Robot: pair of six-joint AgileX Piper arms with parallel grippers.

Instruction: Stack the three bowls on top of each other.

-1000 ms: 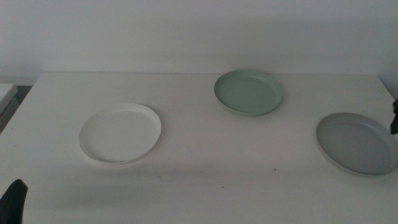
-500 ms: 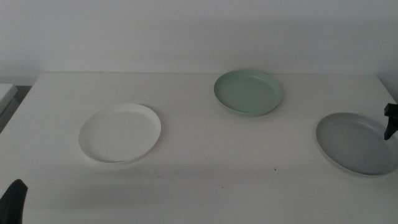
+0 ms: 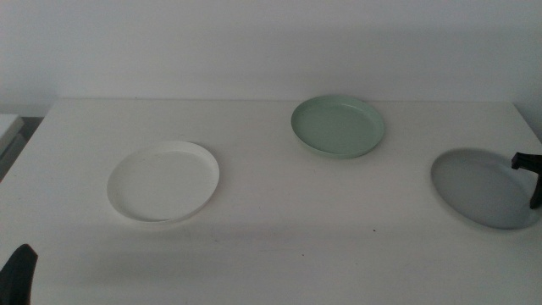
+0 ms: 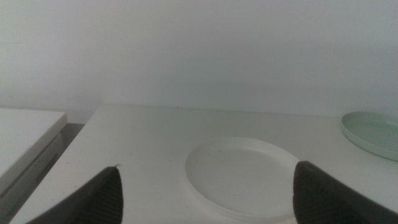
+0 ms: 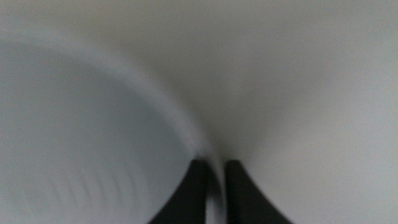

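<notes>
I work over a plain white table [image 3: 271,212] that runs back to a bare pale wall [image 3: 271,42]; the light is dim and a soft shadow band crosses the near part of the top; past the table's left edge a lower white surface [image 4: 25,134] shows; three shallow round plastic dishes lie well apart on the table: the white low-rimmed bowl [image 3: 163,180] toward the left, the pale green bowl [image 3: 339,125] farther back near the middle, and the grey bowl [image 3: 483,187] by the right edge; my left gripper [image 4: 205,199] waits raised at the near left corner, its two dark jaws spread wide with nothing between them, the white bowl [image 4: 244,176] lying ahead of it and a slice of the pale green bowl [image 4: 373,134] off to one side; my right gripper [image 5: 213,190] is at the grey bowl's outer rim [image 5: 186,134], jaws drawn narrow with the rim's edge running into the slim gap between them; the wrist picture is blurred, so it seems they pinch the rim, one jaw inside and one outside; in the middle view the right gripper [image 3: 532,180] shows as a dark shape at that rim.
</notes>
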